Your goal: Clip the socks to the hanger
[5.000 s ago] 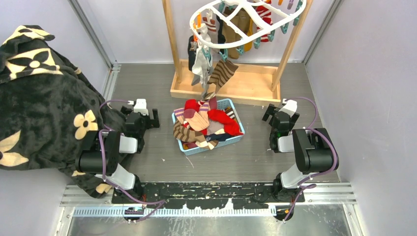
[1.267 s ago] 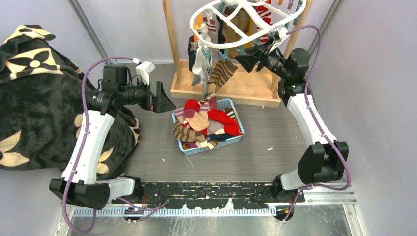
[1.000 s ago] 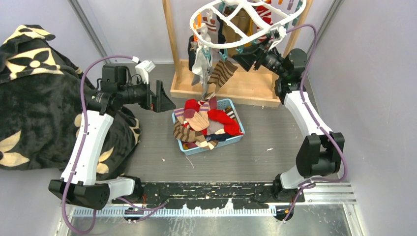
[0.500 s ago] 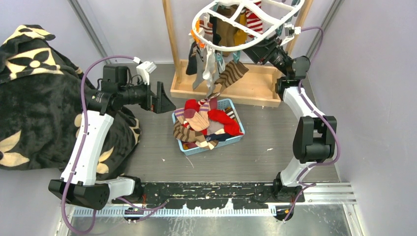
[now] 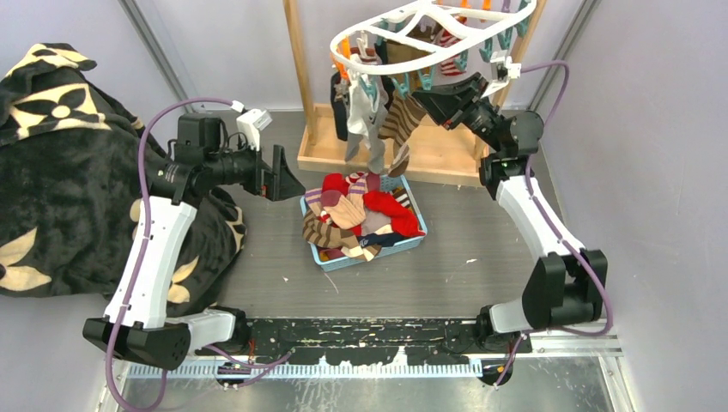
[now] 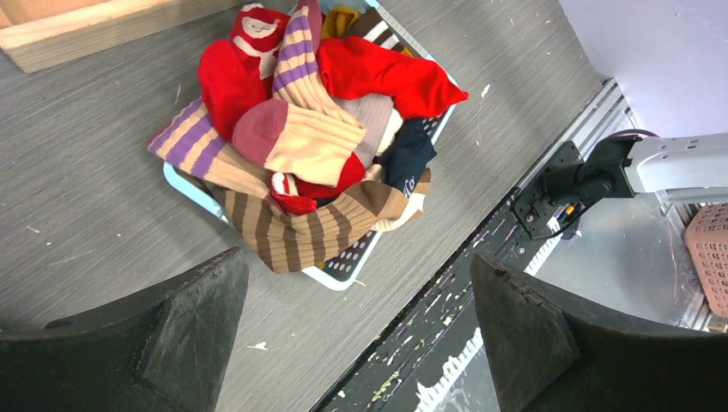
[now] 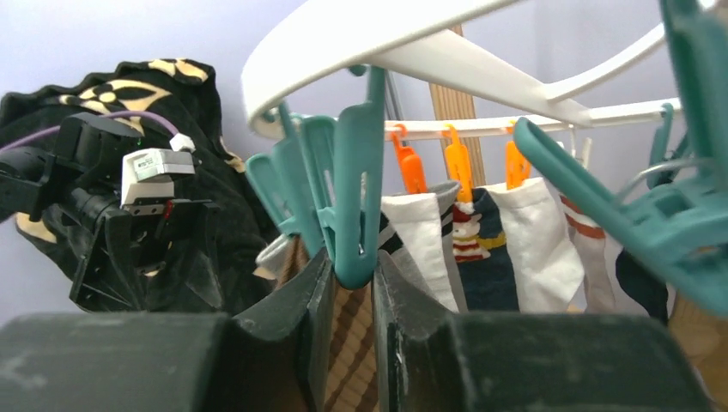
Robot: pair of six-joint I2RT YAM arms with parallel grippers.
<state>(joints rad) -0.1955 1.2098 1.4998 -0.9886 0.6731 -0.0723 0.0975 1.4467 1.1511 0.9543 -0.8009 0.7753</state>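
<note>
a heap of socks (image 6: pixel 309 146) filled a pale blue basket (image 6: pixel 185 184) on the grey floor (image 6: pixel 103 232): red ones, purple-and-tan striped, brown striped, one navy. the left gripper (image 6: pixel 355 262) hung above it, its dark fingers (image 6: pixel 172 343) spread wide apart. a wooden board (image 6: pixel 77 30) crossed the upper left corner.

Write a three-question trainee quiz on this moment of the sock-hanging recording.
1. True or false: the left gripper holds a sock.
2. What sits between the right gripper fingers? A) orange clip B) teal clip C) wooden post
3. Fill in: the unhung socks are heaped in a blue ____.
Key: 1 false, its jaws stand open and empty; 2 B; 3 basket.
</note>
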